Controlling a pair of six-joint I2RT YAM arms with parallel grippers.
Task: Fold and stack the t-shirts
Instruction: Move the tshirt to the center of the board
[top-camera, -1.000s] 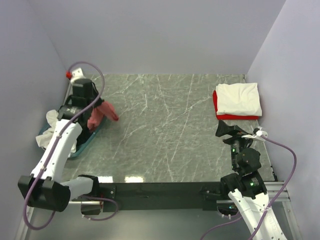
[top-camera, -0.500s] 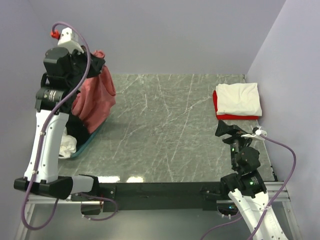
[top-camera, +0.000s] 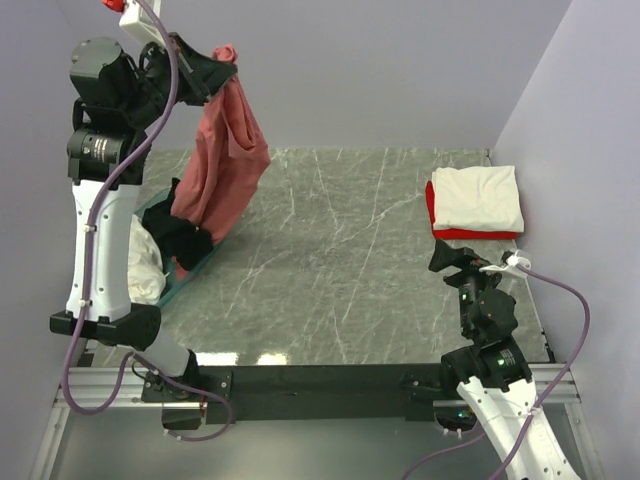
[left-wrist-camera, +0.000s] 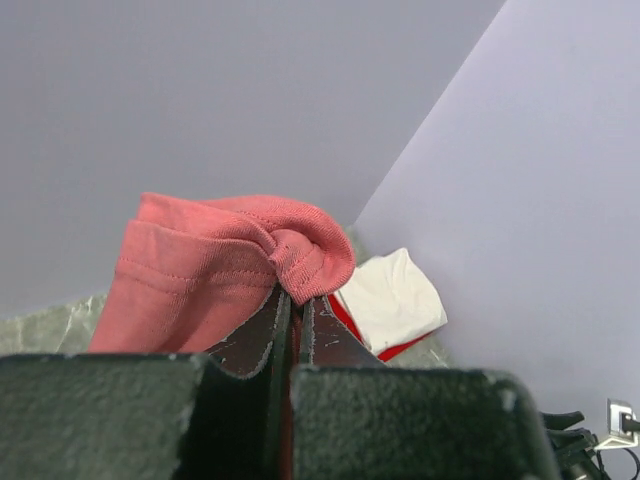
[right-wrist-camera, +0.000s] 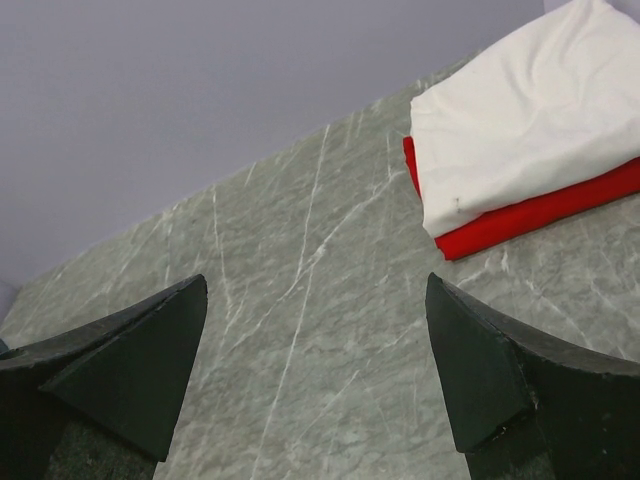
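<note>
Left arm stands tall, left gripper (top-camera: 214, 72) pinched on the salmon-pink t-shirt (top-camera: 225, 170), which hangs down, apparently brushing the teal basin (top-camera: 185, 283). Right gripper (top-camera: 446, 258) (jaws wide, empty) sits low near the folded cream-white t-shirt (top-camera: 478, 198).

left arm (top-camera: 100, 200) raised high, salmon-pink shirt (top-camera: 225, 160) lifted from the basin (top-camera: 190, 272)

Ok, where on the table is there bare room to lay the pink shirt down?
The table is bare in its middle, from the hanging salmon-pink shirt across to the cream-white shirt folded on the red shirt at the far right. The near strip beside the open right gripper is free. The left edge is crowded: the teal basin with a black shirt.
</note>
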